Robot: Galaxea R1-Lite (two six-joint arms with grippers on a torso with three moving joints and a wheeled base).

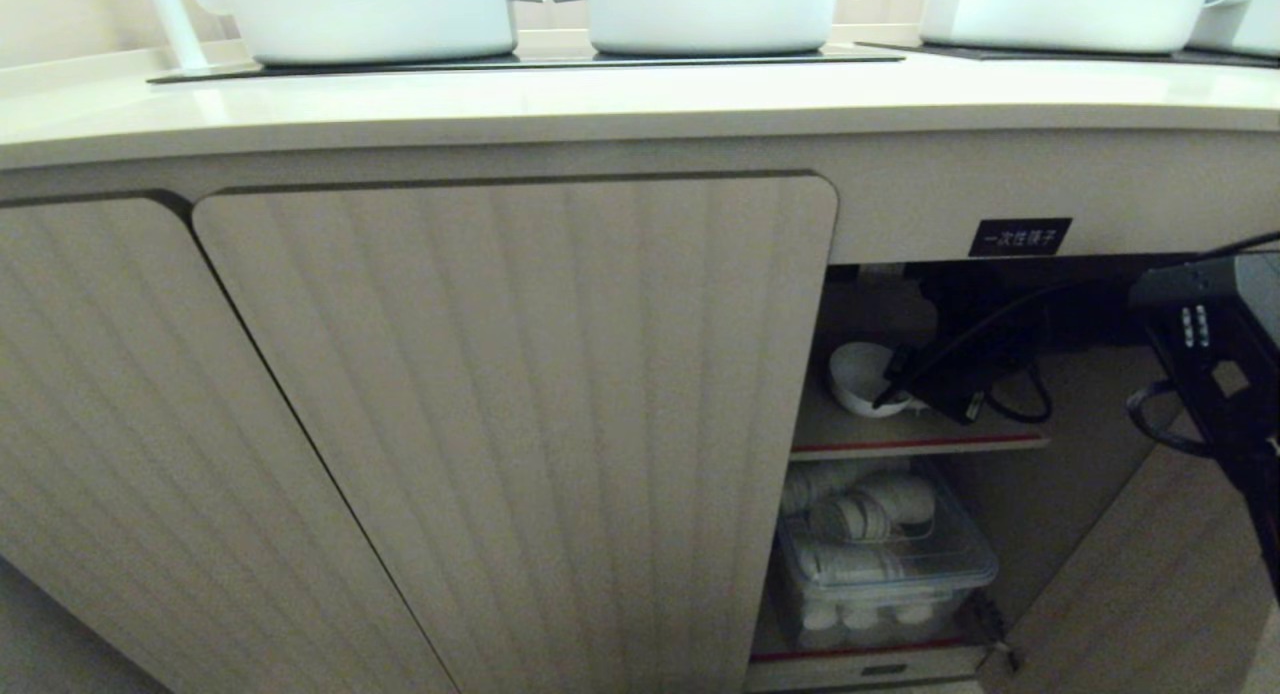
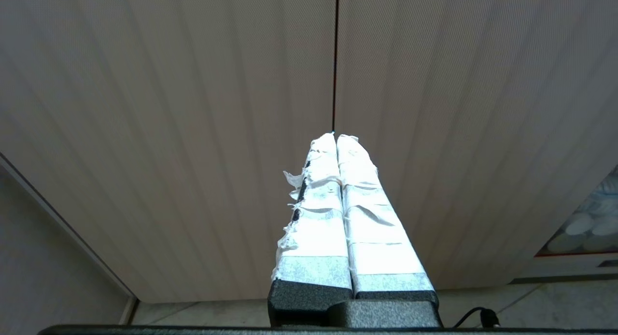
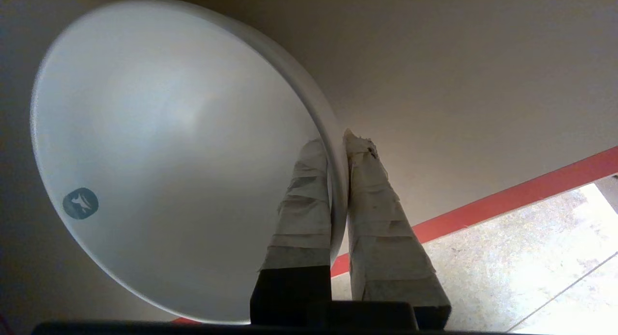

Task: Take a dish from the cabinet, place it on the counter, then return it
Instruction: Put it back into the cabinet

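While pinched: right end effector (image 3: pixel 338 146) grips bowl (image 3: pixel 164 156) rim, bowl spreading sideways from fingertips.
Way out: bench (image 1: pixel 600 104) above, outside cabinet (image 1: pixel 520 424).
Left end effector (image 2: pixel 335 139): pressed together, empty.

A beige, wood-look cabinet (image 1: pixel 520 414) with vertically fluted doors stands beneath a cream-beige counter (image 1: pixel 600 109) set with black glass panels (image 1: pixel 520 62), on which sit glossy white pots (image 1: pixel 370 14). A small black label (image 1: pixel 1019 237) carries white characters. The inner shelf (image 1: pixel 915 439) is pale beige with a red front edge. A plain white dish (image 3: pixel 164 156) bears a small round teal mark with a white figure. White tape wraps the fingers (image 3: pixel 306 214) of the black right gripper (image 3: pixel 336 142) and those of the left gripper (image 2: pixel 335 138). A clear plastic box (image 1: pixel 880 564) holds white crockery.
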